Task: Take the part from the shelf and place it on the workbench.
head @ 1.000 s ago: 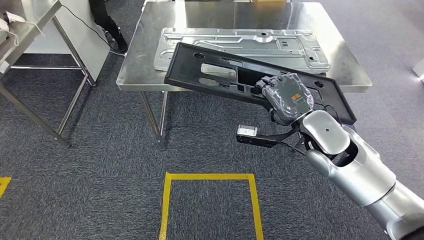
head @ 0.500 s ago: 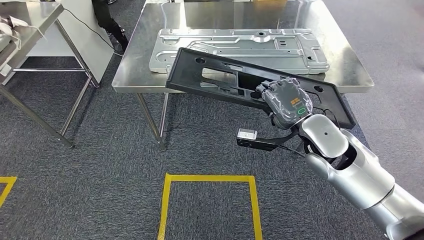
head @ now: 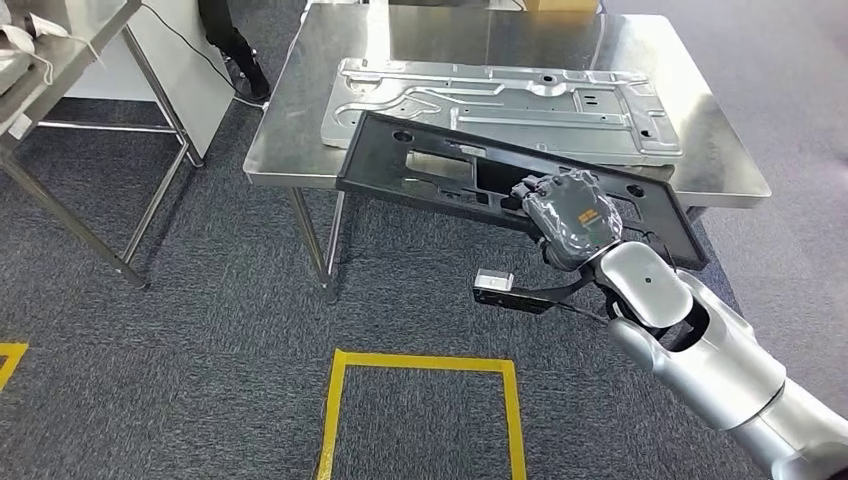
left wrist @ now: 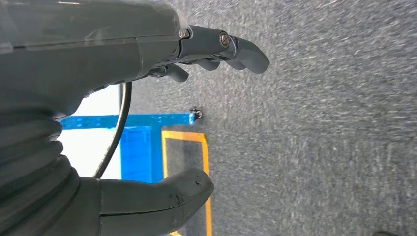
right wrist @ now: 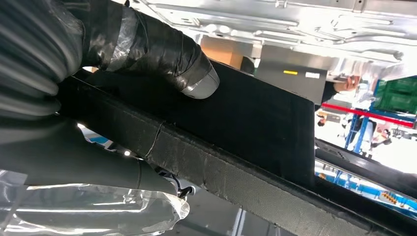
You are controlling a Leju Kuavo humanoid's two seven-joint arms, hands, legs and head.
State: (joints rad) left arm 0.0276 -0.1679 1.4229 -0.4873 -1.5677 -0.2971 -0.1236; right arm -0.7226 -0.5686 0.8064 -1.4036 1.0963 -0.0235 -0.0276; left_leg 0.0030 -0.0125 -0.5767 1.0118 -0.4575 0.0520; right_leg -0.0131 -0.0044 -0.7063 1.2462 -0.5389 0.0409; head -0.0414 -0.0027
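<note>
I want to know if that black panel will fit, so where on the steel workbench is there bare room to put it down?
The silver stamped plate fills the middle of the workbench. Bare steel remains in a strip along the far edge, a patch by the left edge, and a wedge by the right corner. The near edge is crowded: the black panel, held by the right hand, overhangs it.

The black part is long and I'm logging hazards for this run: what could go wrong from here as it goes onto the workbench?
The right hand alone grips the black part near the middle of one long edge, so the free ends could sag or twist loose. A silver panel already lies on the workbench; the part may scrape or land on it. Its near edge overhangs the floor, so an early release could drop it.
</note>
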